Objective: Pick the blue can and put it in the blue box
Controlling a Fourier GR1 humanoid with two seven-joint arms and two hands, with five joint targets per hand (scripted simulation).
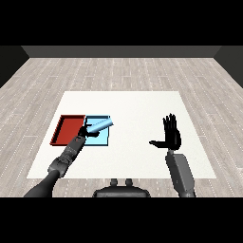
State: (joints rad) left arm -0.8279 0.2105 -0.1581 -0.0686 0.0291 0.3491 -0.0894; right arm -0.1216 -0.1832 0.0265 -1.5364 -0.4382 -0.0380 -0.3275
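The blue can (100, 125) lies tilted over the light blue tray (103, 138), its far end past the tray's back right corner. My left hand (88, 130) is curled round the can's near end, above the tray. The red tray (66, 130) lies just left of the blue one. My right hand (171, 135) is raised over the table on the right, fingers straight and thumb spread, holding nothing.
The white table (137, 109) stretches between the trays and my right hand. My left forearm (66, 159) crosses the near edge of the red tray. A wooden floor surrounds the table.
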